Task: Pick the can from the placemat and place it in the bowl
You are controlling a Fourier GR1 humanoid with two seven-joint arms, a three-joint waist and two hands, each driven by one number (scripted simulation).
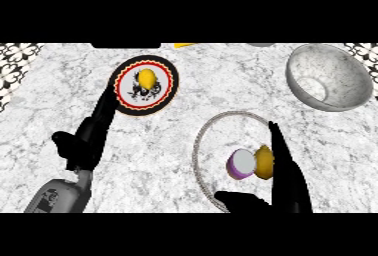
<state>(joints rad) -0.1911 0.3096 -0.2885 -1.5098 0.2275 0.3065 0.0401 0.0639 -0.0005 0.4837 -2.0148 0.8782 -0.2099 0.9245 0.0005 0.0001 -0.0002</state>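
One can, one placemat, one bowl; left hand and right hand straight-fingered, holding nothing

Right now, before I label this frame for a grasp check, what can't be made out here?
Head view:
- The right hand covers the right side of the yellow object beside the purple-and-white object; contact cannot be told.
- It also hides the right rim of the grey-rimmed mat.
- The top edge cuts off a yellow piece and a dark shape; neither is identifiable.
- The left hand overlaps the left rim of the patterned plate.
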